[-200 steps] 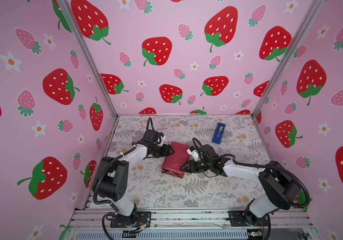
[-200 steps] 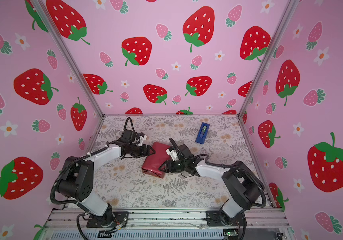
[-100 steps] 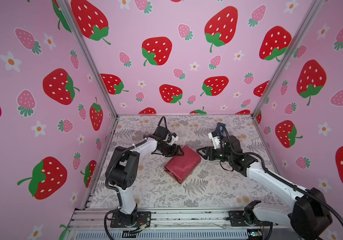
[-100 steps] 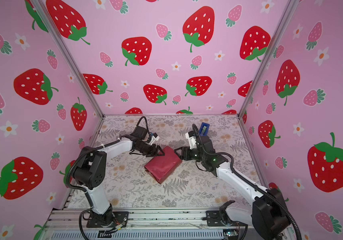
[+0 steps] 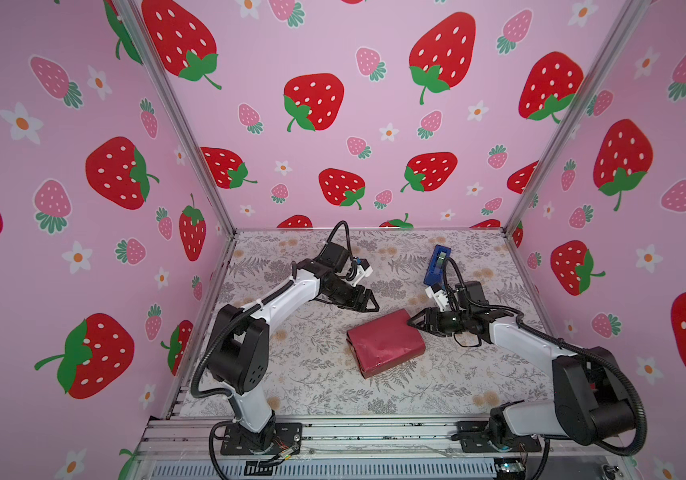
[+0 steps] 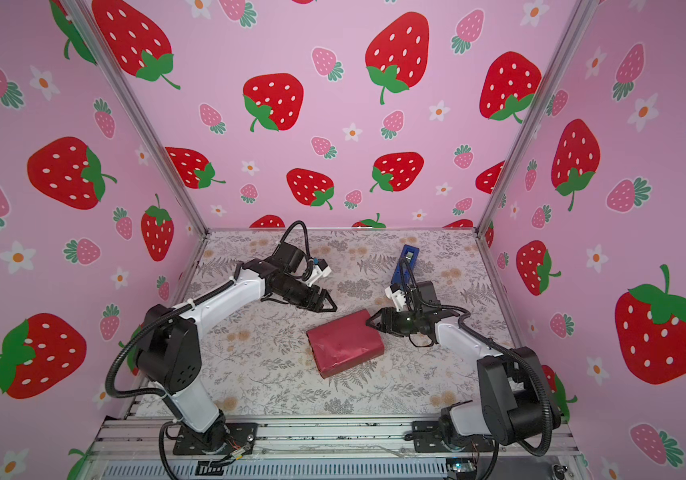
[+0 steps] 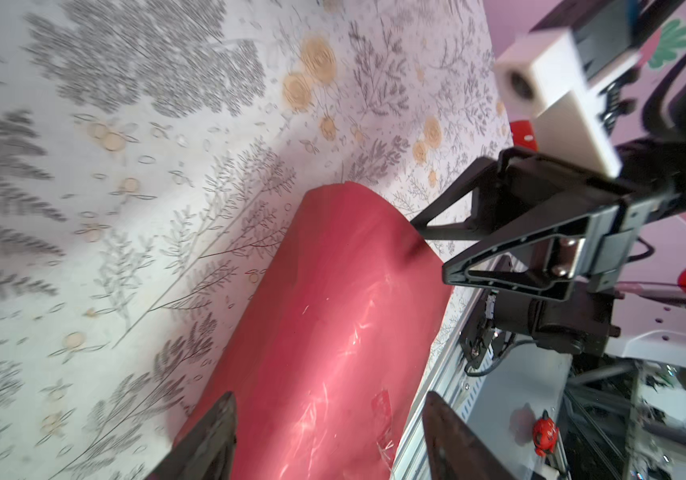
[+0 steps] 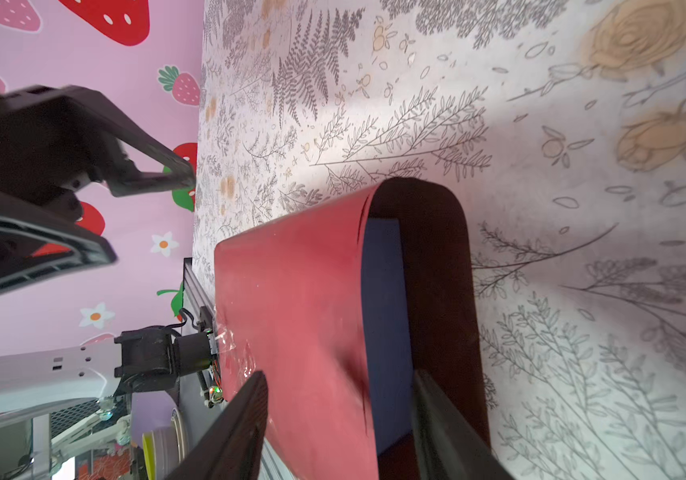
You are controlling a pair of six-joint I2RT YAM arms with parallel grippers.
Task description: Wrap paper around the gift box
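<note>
gift box (image 8: 385,316) lies at mid table (image 5: 312,374) sleeved in paper (image 5: 385,343), blue showing at one open end; left hand (image 5: 371,304) and right hand (image 5: 412,323) both gape empty; probably best to pin the top, then crease the overhang inward.

Blue tape dispenser (image 5: 435,270) toward the back, floral tabletop (image 5: 312,374), strawberry-print walls (image 5: 333,41)
</note>
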